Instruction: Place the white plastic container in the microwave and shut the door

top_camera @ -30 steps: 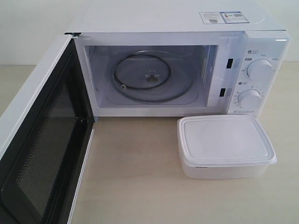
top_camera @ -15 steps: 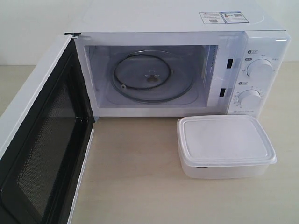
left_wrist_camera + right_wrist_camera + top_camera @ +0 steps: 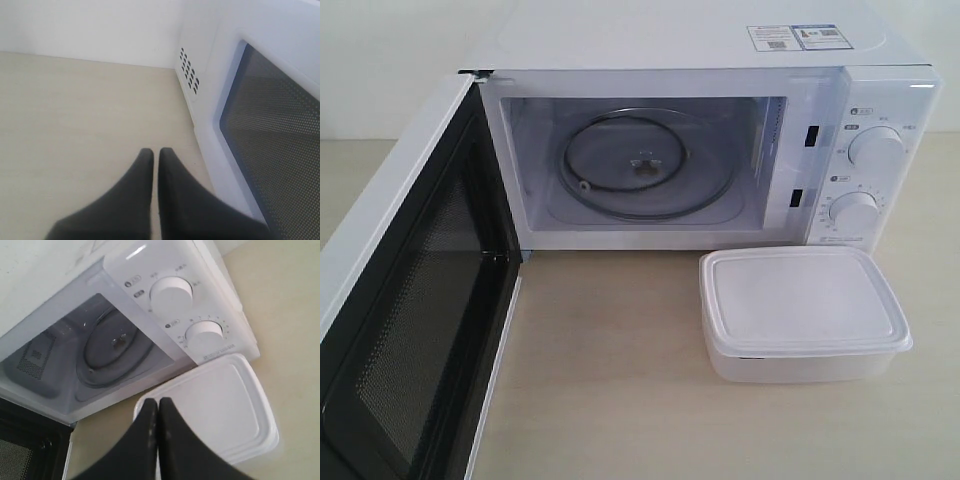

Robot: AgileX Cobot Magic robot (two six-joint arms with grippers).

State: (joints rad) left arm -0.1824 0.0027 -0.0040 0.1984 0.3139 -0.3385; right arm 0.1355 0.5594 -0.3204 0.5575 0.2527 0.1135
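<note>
At far left the door [image 3: 410, 300] stands swung wide open on its left hinge, its black inner frame and mesh window [image 3: 405, 330] turned toward the cavity. In the left wrist view the left jaws are closed on nothing. Their black fingers [image 3: 132, 200] are pressed together with only a thin slit between, over bare counter [image 3: 75, 115] just beside the door's outer face, with the side vents [image 3: 189, 71] of the microwave [image 3: 200, 30] further on.

In the middle, the cavity is open to view, and the glass turntable [image 3: 645, 165] lies flat on its floor with nothing on it. To its right is the control panel with two round dials [image 3: 877, 147], one above the other, and stickers [image 3: 793, 37] lie on the top near the right front.

The container [image 3: 800, 312] sits on the counter outside the microwave, just in front of the panel at the right, with its lid [image 3: 802, 298] on.

The right jaws are also closed, empty, fingers [image 3: 175, 445] together. In the right wrist view their tips lie over the lid's left end, pointing toward the dials. They do not touch the lid.
</note>
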